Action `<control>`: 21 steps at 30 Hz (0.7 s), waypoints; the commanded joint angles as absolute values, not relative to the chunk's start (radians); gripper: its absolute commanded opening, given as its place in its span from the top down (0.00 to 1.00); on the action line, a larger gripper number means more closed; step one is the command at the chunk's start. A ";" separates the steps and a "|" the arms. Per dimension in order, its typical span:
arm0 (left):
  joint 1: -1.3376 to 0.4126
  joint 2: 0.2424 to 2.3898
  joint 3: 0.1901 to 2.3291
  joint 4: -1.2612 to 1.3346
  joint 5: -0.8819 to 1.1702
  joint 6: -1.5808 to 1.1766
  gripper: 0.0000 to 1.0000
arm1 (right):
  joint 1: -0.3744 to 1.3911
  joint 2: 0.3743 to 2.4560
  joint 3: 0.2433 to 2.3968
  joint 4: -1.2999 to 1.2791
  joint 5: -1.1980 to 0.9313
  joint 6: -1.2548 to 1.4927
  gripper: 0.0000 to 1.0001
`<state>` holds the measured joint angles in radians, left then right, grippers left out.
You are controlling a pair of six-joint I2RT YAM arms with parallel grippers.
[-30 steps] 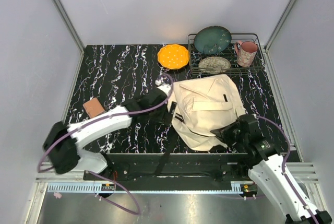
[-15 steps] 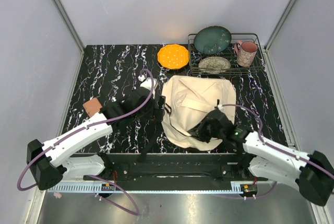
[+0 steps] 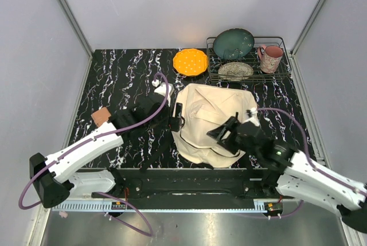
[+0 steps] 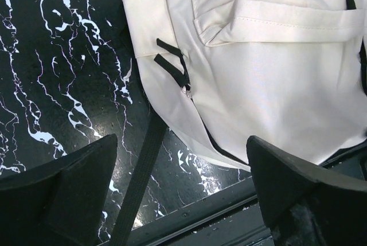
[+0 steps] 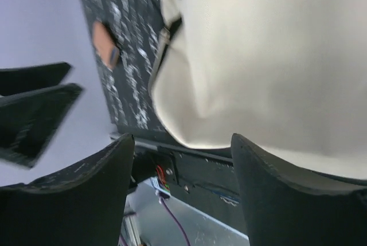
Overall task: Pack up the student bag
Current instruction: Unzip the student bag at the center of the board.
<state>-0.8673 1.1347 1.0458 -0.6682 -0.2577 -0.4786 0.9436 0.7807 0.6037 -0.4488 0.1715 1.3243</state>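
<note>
right tool (image 5: 182, 143) gapes above student bag (image 3: 207, 107)

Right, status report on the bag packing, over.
Left gripper open over the zipper pulls. Right gripper open above the near edge. Student bag flat on table, unheld. Nothing lies on it.

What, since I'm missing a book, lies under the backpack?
A black strap sticks out from beneath the backpack onto the marbled table. Anything else under its fabric is covered.
</note>
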 commanded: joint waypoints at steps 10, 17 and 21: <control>-0.887 1.423 1.362 -0.578 0.021 -0.420 0.01 | 0.946 0.318 0.670 -1.115 0.747 1.508 0.25; -0.942 1.673 1.601 -0.603 0.040 -0.433 0.01 | 0.946 0.385 0.692 -1.255 0.816 1.500 0.29; -0.957 1.761 1.693 -0.635 0.045 -0.431 0.01 | 0.948 0.460 0.701 -1.217 0.792 1.418 0.28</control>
<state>-0.9482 1.7245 1.5860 -0.6334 0.0071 -0.4374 0.9436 0.3832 0.6743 -1.2018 0.7345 1.4746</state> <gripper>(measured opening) 0.988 0.713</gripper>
